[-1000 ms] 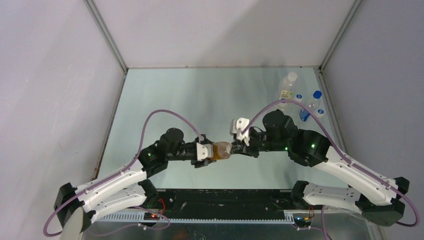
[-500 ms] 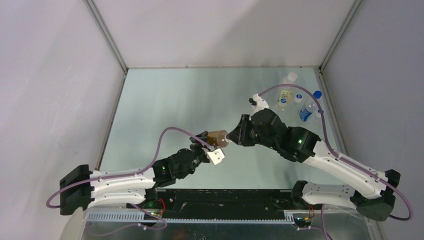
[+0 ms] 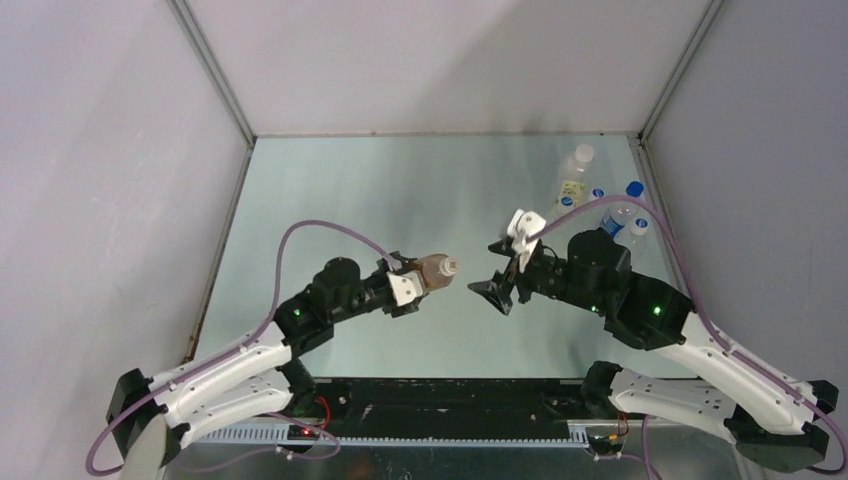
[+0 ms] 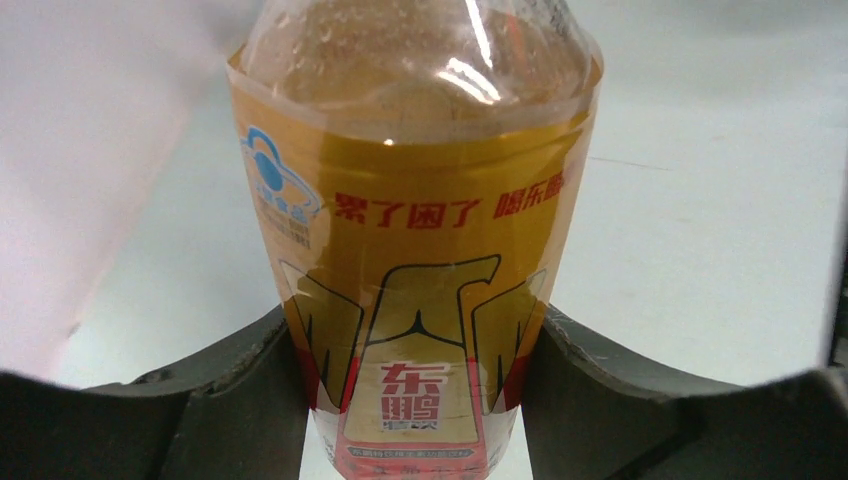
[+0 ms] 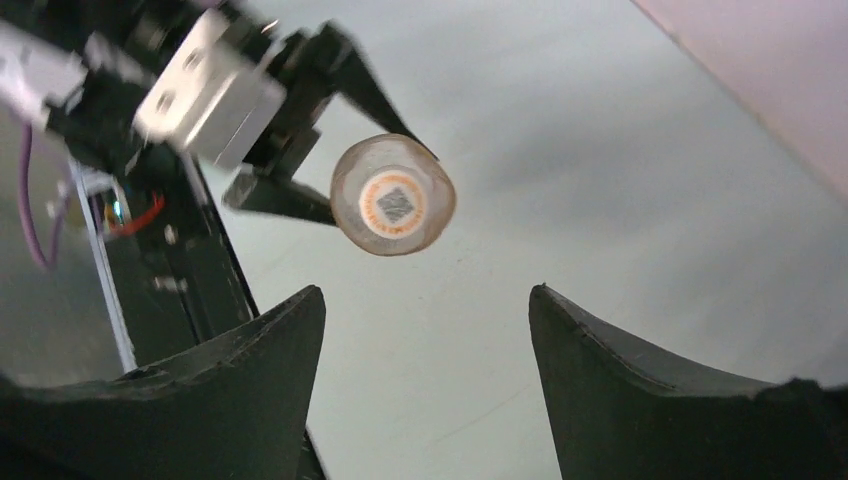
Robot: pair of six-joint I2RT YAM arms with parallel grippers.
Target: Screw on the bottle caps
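**Amber bottle held aloft on the left, right pincer released and empty**

The left gripper (image 3: pixel 422 280) is clenched on the amber bottle (image 3: pixel 437 270), which it holds on its side above the middle of the table (image 3: pixel 330 190). The neck points across toward the other arm. From the left wrist, the two dark fingers (image 4: pixel 220 395) press against the lower part of the gold and red label, one on each side. The clear shoulder of the bottle (image 4: pixel 415 230) rises away from the camera.

The right gripper (image 3: pixel 494 292) hangs just beside the bottle's neck end and apart from it. Its jaws are spread and there is nothing between them. Its own camera looks between its wide-set fingers (image 5: pixel 640 385) straight at the round end of the bottle. There a pale cap (image 5: pixel 394 198) shows face-on, with an orange ring around a small square mark. The left gripper (image 5: pixel 300 120) is behind the cap.

Well apart, at the far right corner of the table, stands a yellow-labelled bottle (image 3: pixel 573 180) with a white top. A blue-labelled bottle (image 3: pixel 609 230) and some blue caps (image 3: pixel 634 188) are close by it. I cannot tell whether those caps are loose or on bottles.
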